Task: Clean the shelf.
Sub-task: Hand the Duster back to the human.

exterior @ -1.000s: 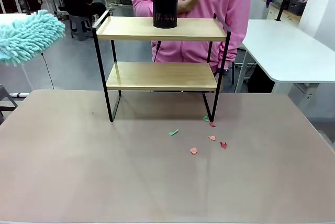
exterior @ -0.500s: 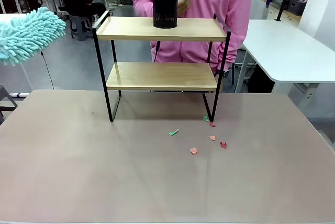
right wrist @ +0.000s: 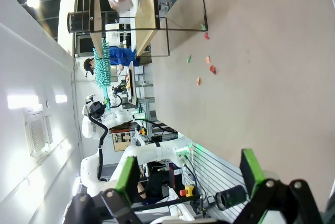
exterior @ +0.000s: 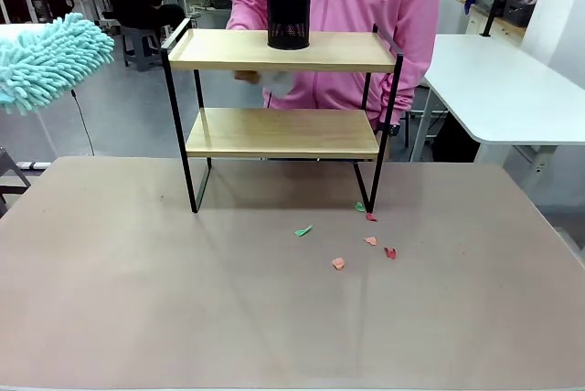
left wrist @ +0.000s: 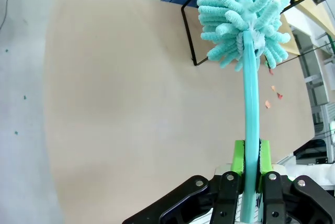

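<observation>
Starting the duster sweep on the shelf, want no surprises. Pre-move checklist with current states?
1. Grip: left gripper shut on the duster handle: ok.
2. Duster head clear of the shelf, off to its left: ok.
3. Top board free: not ok, a black mesh cup stands on it.
4. Person's hand away: not ok, it shows in the gap between the boards.
5. Spare arm: right gripper open, far from shelf: ok.
6. Dust on boards: cannot tell.

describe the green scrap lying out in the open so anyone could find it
Find the shelf at the far side of the brown table; small paper scraps lie in front of its right legs. The green scrap is the leftmost, lying alone. Its neighbours are pink or red, and the other green bit sits right by the shelf's leg.
</observation>
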You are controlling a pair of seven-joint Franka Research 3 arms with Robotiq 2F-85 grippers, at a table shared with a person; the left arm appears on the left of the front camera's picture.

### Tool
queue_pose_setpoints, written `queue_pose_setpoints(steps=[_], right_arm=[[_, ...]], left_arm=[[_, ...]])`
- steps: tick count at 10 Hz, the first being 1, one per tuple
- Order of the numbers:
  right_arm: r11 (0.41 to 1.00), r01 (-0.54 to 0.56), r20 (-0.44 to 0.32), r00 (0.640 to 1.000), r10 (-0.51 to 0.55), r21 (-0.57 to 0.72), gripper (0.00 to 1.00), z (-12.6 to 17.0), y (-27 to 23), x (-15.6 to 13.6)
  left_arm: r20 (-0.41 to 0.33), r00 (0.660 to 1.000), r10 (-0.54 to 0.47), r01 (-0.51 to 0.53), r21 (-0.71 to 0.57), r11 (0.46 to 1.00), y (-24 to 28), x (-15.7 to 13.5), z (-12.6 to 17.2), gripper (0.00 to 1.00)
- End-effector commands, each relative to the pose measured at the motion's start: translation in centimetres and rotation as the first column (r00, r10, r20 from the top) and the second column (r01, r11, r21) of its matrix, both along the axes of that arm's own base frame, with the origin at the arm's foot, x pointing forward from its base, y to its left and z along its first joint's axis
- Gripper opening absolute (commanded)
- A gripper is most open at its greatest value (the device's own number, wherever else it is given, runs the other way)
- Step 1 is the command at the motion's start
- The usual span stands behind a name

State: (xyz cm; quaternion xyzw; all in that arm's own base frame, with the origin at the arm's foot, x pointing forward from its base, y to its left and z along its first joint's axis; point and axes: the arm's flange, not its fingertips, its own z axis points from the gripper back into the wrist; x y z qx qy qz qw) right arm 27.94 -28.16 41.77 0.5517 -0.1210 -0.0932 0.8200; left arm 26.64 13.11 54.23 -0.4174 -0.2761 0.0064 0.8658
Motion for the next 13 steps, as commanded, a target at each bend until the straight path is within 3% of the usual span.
queue_pose_setpoints(steps=[1, 2, 3, 4, 5, 7, 8, 9, 11, 12, 13], right_arm=[[1.000, -0.017, 0.024, 1.000, 0.017, -0.006, 1.00, 0.1, -0.1, -0.1], [1.000, -0.017, 0.024, 1.000, 0.017, -0.006, 1.00, 0.1, -0.1, -0.1], [1.000, 0.000, 0.000, 1.000, 0.000, 0.000, 1.00, 0.0, 0.0, 0.0], [0.999, -0.030, 0.071, 0.997, 0.028, 0.029, 1.00, 1.6, 0.9, 0.7], [0.997, -0.059, 0.144, 0.988, 0.050, 0.057, 1.00, 4.1, 2.0, 1.3], [0.981, -0.181, 0.284, 0.946, 0.155, 0.067, 1.00, 8.6, 5.5, 1.6], [0.960, -0.275, 0.354, 0.904, 0.240, 0.051, 1.00, 10.2, 7.9, 0.9], [0.907, -0.413, 0.429, 0.835, 0.344, 0.077, 1.00, 11.4, 10.9, -1.0], [0.822, -0.568, 0.483, 0.710, 0.513, -0.040, 1.00, 10.5, 14.5, -5.5], [0.913, -0.406, 0.401, 0.843, 0.357, 0.040, 1.00, 12.7, 11.7, -1.1], [0.913, -0.406, 0.401, 0.843, 0.357, 0.040, 1.00, 12.7, 11.7, -1.1]], left_arm=[[0.017, 1.000, -0.011, 0.011, -0.002, 1.000, 0.3, -0.1, 0.0, 0.13], [0.000, 1.000, 0.000, 0.000, 0.000, 1.000, 0.0, 0.0, 0.0, 0.13], [0.055, 0.997, -0.047, 0.051, -0.075, 0.996, 0.7, -0.3, 1.2, 0.13], [0.139, 0.990, -0.023, 0.031, -0.061, 0.998, 1.0, -0.5, 3.4, 0.13], [0.239, 0.969, -0.070, 0.105, -0.140, 0.985, 1.2, -1.3, 6.6, 0.13], [0.407, 0.874, -0.265, 0.355, -0.161, 0.921, -1.0, -3.8, 11.2, 0.13], [0.428, 0.806, -0.410, 0.503, -0.127, 0.855, -3.1, -5.1, 12.2, 0.13], [0.389, 0.725, -0.568, 0.640, -0.077, 0.764, -5.7, -5.8, 12.2, 0.13], [0.232, 0.630, -0.741, 0.768, -0.041, 0.639, -10.7, -5.0, 10.4, 0.13], [0.123, 0.618, -0.777, 0.783, -0.004, 0.622, -11.2, -4.6, 9.2, 0.13], [0.291, 0.680, -0.673, 0.720, -0.091, 0.689, -9.9, -6.9, 11.5, 0.13]])
